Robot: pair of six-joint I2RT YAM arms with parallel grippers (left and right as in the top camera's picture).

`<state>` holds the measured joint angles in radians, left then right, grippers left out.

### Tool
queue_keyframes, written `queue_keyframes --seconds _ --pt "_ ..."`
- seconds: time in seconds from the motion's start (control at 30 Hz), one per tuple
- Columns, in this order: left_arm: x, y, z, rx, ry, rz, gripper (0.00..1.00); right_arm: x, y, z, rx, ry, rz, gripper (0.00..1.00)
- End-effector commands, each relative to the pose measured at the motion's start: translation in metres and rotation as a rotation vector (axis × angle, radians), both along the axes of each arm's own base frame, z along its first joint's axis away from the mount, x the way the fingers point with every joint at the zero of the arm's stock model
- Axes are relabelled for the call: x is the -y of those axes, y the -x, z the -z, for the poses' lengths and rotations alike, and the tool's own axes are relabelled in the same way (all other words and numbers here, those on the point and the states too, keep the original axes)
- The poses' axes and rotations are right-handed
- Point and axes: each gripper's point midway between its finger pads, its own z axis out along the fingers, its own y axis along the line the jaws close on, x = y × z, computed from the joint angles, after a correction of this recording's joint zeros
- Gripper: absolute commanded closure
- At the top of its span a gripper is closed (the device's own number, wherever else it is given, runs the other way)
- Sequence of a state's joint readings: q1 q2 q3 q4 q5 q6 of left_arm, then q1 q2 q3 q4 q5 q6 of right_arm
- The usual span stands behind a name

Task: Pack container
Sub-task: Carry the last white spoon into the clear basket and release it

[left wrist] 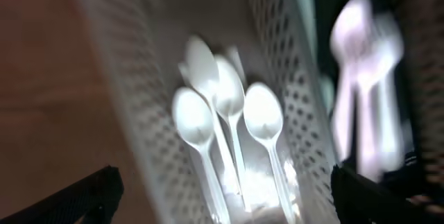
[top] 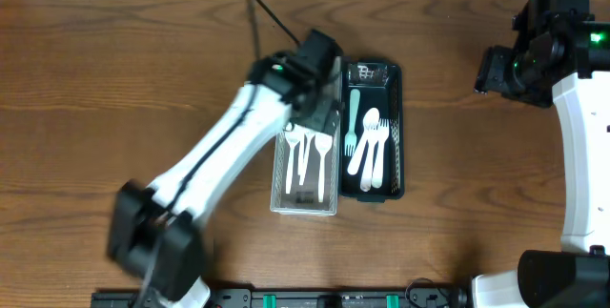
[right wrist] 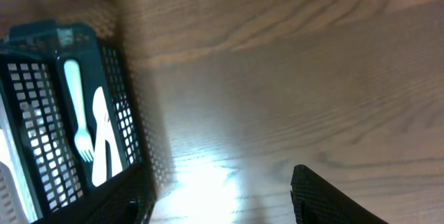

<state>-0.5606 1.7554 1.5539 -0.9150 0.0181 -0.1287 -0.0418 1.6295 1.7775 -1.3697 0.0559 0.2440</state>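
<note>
Hovering: left hand [top: 324, 108] | white spoons [left wrist: 222, 109] just below | fingers apparently apart

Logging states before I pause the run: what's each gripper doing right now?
Left gripper: open, empty, over the white basket of spoons.
Right gripper: open, empty, above the table.
</note>
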Motion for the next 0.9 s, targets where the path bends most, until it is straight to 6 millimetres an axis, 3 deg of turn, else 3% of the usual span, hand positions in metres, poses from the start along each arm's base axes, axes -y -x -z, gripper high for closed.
queue_keyframes --seconds 0.0,0.17,0.33,0.47,0.57,0.7,0.77,0.87 --pt "-0.031 -0.015 -0.059 0.166 0.017 -0.063 0.02 0.004 -0.004 0.002 0.004 0.028 -0.020 0.33" --pt "-0.079 -0.046 -0.088 0.302 0.008 -0.209 0.02 -0.011 -0.034 -0.010 0.129 0.049 -0.106 0.32" --pt "-0.118 -0.101 -0.103 0.449 0.057 -0.343 0.02 -0.045 -0.098 -0.032 0.368 0.089 -0.243 0.22" --pt "-0.151 -0.141 -0.104 0.542 0.075 -0.429 0.02 -0.062 -0.153 -0.032 0.516 0.119 -0.299 0.01" --pt "-0.178 -0.161 -0.092 0.563 0.062 -0.484 0.02 -0.065 -0.187 -0.016 0.569 0.125 -0.299 0.01" --pt "-0.204 -0.165 -0.065 0.508 -0.056 -0.417 0.02 -0.057 -0.205 0.006 0.555 0.204 -0.316 0.01" --pt "-0.207 -0.153 -0.049 0.444 -0.139 -0.319 0.02 -0.049 -0.202 0.012 0.525 0.204 -0.297 0.01" --pt "-0.207 -0.145 -0.047 0.431 -0.145 -0.297 0.02 -0.036 -0.196 0.013 0.506 0.176 -0.237 0.01"
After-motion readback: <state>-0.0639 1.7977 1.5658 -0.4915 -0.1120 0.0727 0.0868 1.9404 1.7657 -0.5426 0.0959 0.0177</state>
